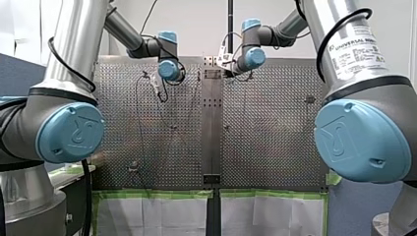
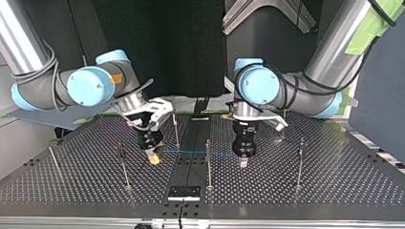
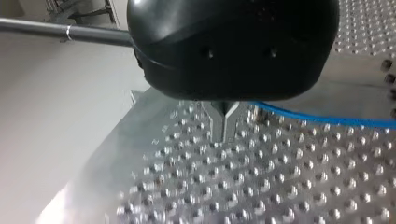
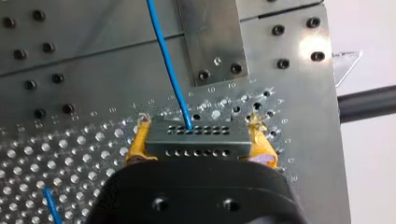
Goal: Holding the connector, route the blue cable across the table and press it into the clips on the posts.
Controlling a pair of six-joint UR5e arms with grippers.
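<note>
R wrist: my right end effector (image 4: 198,127) pinching connector (image 4: 196,145), blue cable (image 4: 169,70) leaving it, L wrist: my left end effector (image 3: 224,128) pressed together, top view adds posts (image 2: 208,162), cable strung btwn both.

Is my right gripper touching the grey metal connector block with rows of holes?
Touching. The right wrist view shows the yellow pads of my right gripper pressed against both ends of the grey metal connector block.

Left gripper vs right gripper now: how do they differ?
My right gripper has yellow-padded fingers; my left gripper, bare metal ones. The right gripper clamps the connector; the left gripper is shut, the blue cable running past it. Both have black bodies.
</note>
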